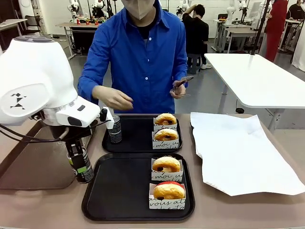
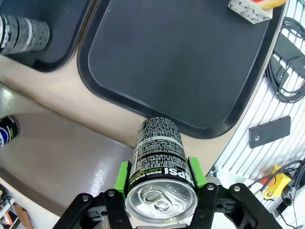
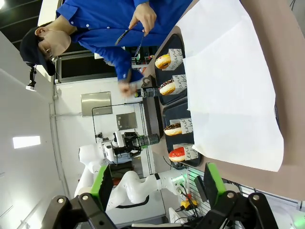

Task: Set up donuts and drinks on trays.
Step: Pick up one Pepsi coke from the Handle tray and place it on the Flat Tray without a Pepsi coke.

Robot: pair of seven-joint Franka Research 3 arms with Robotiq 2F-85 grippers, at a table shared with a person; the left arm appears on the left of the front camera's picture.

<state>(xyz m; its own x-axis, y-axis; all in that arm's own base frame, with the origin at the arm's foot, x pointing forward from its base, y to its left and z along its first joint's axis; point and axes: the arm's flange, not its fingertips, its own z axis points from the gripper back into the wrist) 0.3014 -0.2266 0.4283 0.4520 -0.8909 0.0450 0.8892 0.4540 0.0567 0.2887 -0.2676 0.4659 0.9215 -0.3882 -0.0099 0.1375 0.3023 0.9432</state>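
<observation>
Four donuts placed: two donuts (image 1: 166, 127) in white paper holders on the far tray (image 1: 138, 143), right side; two more (image 1: 167, 179) on the near tray (image 1: 119, 191), right side.
Far tray status: one grey-patterned can (image 1: 115, 130) stands upright at its left side; judged complete.
Near tray status: left half bare, no drink on it yet; judged the remaining step.
Left gripper (image 2: 160, 183): jaws pinching a dark can (image 2: 159, 164), green pads pressed on both sides; can held just left of the near tray, above the desk (image 1: 47, 205).
Right gripper (image 3: 157, 183): jaws spread, nothing between them; raised well clear of the work area.
Spare can (image 2: 7, 131): lies apart on a brown surface left of the trays, partly visible.
Person: one hand (image 1: 114, 98) over the far tray, the other hand (image 1: 178, 89) holding a thin tool.
White paper sheet (image 1: 238, 152): lies on the desk right of the trays.
Readable text, held can: "ZERO SUGAR" and part of a brand ending "PSI"; fine print illegible.
Readable text, holders: black script, "moi" and "vous" legible on the near pair.
</observation>
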